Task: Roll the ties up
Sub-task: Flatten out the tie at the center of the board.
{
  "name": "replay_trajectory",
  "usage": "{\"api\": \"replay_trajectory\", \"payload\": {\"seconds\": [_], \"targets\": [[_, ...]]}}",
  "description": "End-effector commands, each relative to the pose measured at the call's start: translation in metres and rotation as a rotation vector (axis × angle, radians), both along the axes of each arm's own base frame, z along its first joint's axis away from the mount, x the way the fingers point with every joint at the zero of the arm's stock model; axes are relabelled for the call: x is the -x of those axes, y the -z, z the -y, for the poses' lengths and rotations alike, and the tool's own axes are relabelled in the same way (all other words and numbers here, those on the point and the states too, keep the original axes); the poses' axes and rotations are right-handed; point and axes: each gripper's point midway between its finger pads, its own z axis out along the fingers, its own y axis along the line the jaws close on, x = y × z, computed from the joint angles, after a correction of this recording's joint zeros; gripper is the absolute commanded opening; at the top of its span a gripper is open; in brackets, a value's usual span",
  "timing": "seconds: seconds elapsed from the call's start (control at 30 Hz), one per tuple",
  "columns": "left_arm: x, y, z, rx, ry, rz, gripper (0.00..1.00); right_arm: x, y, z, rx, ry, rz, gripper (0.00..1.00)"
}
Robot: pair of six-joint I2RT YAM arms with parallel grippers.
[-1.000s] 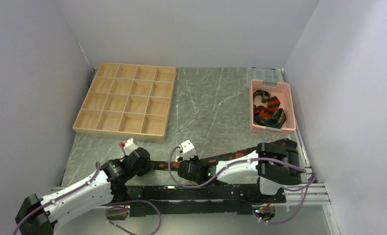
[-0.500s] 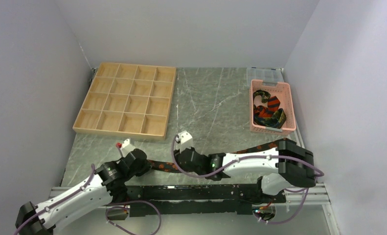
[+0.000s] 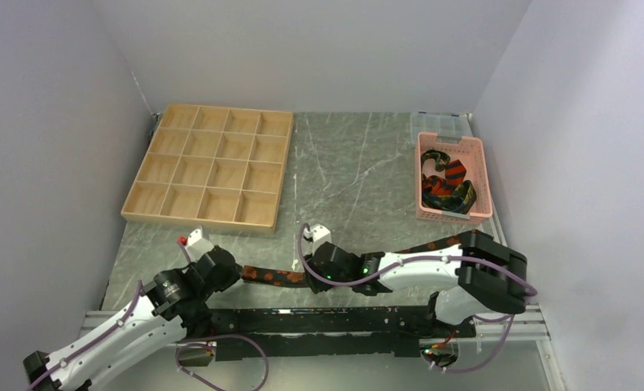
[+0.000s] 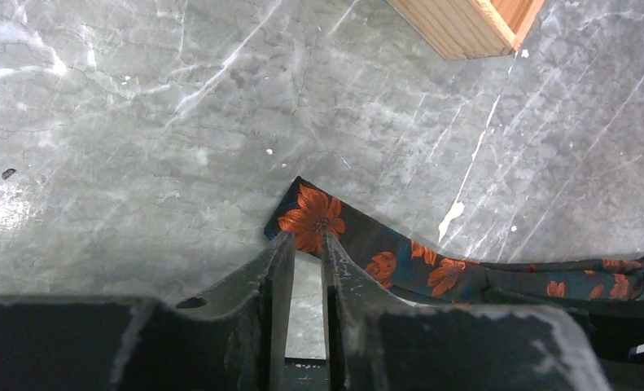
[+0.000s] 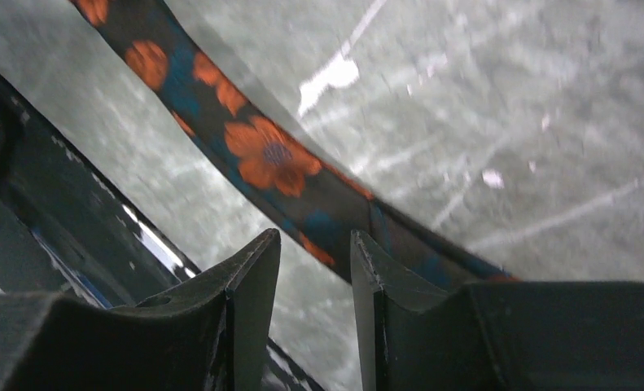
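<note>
Tie (image 3: pixel 273 277) along table (image 3: pixel 343 171) edge, left claw (image 4: pixel 308 238) released at end, right claw (image 5: pixel 314 236) parted

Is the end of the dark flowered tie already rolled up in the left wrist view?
No, the dark fabric tie with orange flowers lies flat on the grey marble table.

There is one wooden tray (image 3: pixel 196 225) at ten o'clock on the table (image 3: pixel 343 179), and it has sixteen compartments, four rows of four. There is one pink basket (image 3: pixel 451 142) at two o'clock with one clear plastic box (image 3: pixel 440 122) just behind it; the tangled ties (image 3: pixel 446 186) inside it are at least two, but their exact number I cannot tell. One flowered tie (image 3: pixel 273 277) lies at six o'clock, and there are two grippers, the left gripper (image 4: pixel 308 244) and the right gripper (image 5: pixel 314 244).
</note>
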Motion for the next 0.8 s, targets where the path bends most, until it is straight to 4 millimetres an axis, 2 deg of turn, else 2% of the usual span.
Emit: {"api": "replay_trajectory", "payload": {"seconds": [0.0, 0.13, 0.23, 0.37, 0.63, 0.67, 0.77], "targets": [[-0.010, -0.009, 0.001, -0.014, -0.011, 0.039, 0.27, 0.016, 0.006, 0.016, -0.025, 0.005, -0.067, 0.42], [-0.012, -0.005, 0.006, -0.009, 0.000, 0.037, 0.28, 0.012, 0.029, 0.031, 0.054, 0.072, -0.081, 0.42], [-0.010, -0.003, 0.005, -0.013, -0.002, 0.028, 0.27, 0.000, 0.036, 0.041, 0.069, 0.145, -0.063, 0.42], [-0.010, -0.005, 0.000, -0.012, -0.010, 0.047, 0.27, -0.019, 0.037, 0.050, 0.092, 0.197, 0.008, 0.42], [-0.010, 0.001, -0.007, 0.003, -0.041, 0.075, 0.29, -0.051, 0.030, 0.046, 0.151, 0.201, 0.148, 0.42], [-0.010, 0.002, -0.007, 0.001, -0.043, 0.075, 0.30, -0.051, 0.030, 0.046, 0.153, 0.197, 0.155, 0.42], [-0.010, 0.004, -0.010, -0.008, -0.061, 0.062, 0.45, -0.049, 0.024, 0.045, 0.131, 0.179, 0.161, 0.42]]}}
